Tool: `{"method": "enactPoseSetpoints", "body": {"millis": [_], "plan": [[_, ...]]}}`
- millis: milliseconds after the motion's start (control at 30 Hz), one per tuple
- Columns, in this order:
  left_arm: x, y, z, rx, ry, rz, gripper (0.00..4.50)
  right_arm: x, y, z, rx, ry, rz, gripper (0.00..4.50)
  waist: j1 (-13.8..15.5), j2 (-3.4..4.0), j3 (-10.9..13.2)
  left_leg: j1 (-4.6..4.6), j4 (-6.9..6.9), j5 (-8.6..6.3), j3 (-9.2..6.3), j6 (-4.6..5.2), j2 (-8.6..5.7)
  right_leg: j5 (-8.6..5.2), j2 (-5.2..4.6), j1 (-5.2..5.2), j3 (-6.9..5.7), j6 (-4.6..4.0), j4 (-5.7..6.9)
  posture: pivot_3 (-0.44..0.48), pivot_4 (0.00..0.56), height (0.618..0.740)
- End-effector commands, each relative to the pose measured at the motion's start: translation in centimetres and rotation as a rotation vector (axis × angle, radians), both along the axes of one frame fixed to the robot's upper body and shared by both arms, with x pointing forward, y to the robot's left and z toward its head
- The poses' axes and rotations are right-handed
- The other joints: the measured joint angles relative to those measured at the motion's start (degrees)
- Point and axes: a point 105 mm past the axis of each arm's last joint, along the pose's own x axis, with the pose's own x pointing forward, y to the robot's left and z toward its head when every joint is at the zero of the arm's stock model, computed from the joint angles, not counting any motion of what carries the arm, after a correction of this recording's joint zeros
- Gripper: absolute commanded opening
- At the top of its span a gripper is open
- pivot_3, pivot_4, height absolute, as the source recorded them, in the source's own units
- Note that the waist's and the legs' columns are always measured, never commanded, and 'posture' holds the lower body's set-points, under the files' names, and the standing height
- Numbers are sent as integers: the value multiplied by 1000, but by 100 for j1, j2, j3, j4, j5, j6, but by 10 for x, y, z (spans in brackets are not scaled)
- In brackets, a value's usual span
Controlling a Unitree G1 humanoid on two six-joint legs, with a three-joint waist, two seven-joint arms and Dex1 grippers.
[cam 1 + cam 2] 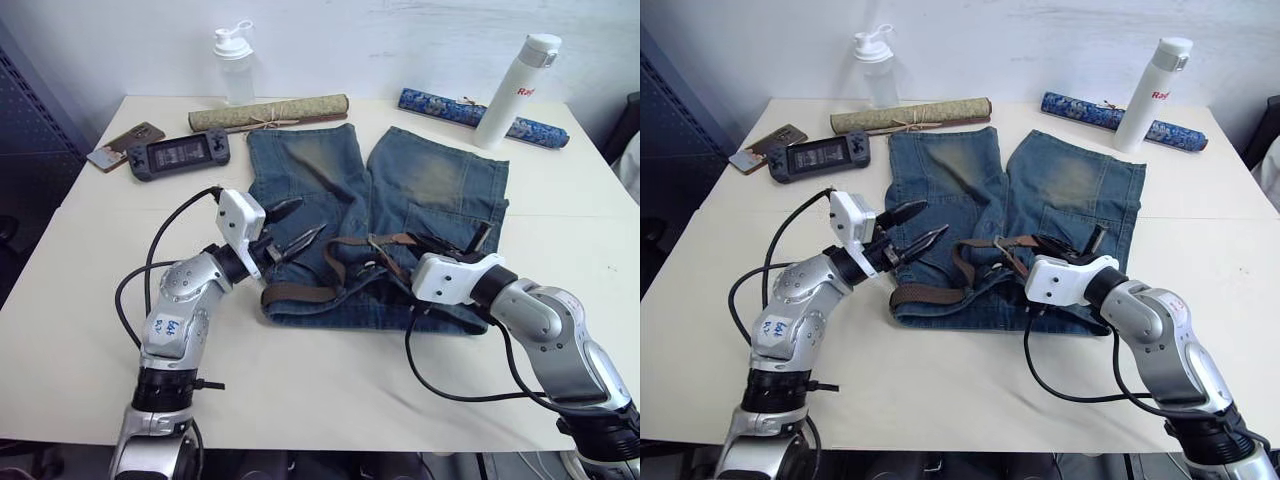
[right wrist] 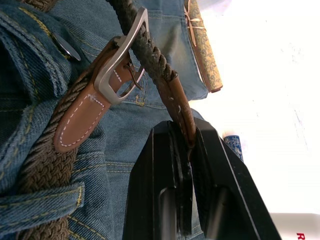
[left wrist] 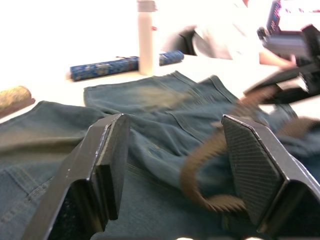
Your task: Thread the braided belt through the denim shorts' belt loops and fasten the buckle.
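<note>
**Right gripper pinches the belt tip at the buckle; left gripper hangs open over the shorts**

A white table [image 1: 90,330] holds faded blue denim shorts [image 1: 440,185] laid flat, legs pointing away from the robot and waistband nearest it. A braided belt [image 1: 300,292], olive-brown, runs along the waistband and loops up loosely over the middle of the shorts.

The right gripper [image 2: 186,150] sits over the waistband on the robot's right. Its two black fingers are pressed together on the belt's brown leather tip, the strap pinched between them. In the right wrist view the braided strap passes through the silver buckle [image 2: 120,60], which hangs above the denim just beyond the fingertips, joined to a stitched brown leather end. A denim belt loop [image 2: 45,207] crosses the braid nearby.

The left gripper [image 1: 290,228] hovers above the left leg of the shorts, its fingers spread apart and holding nothing; a curl of belt shows between them in the left wrist view.

Along the far edge lie a rolled tan mat [image 1: 270,112], a blue patterned roll [image 1: 450,105], a clear shaker bottle [image 1: 234,65], a white flask [image 1: 517,90], a handheld game console [image 1: 180,153] and a phone [image 1: 124,144].
</note>
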Motion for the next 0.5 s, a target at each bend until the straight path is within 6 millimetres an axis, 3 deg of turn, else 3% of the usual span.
{"method": "enactPoseSetpoints", "body": {"millis": [33, 233, 500], "plan": [[16, 12, -17, -37, 133, 93, 3219, -7, 3, 14, 19, -60, 29, 0, 0, 0, 0, 1, -1, 0, 0, 0, 0, 0, 1, 0, 0, 0, 1, 0, 150, 717], [31, 22, -55, 74, 270, 183, 3219, -10, -2, 24, 48, -81, 32, 0, -1, 0, 0, 0, -1, 0, 0, 0, 0, 0, 2, -2, 0, 0, 2, 0, 150, 717], [22, 12, -94, 392, 252, 94, 3219, -15, -6, 49, 119, -122, 71, 0, 3, 0, 0, 0, -2, 0, 1, 0, -2, 0, 1, -2, 2, 0, -1, 0, 150, 717]]}}
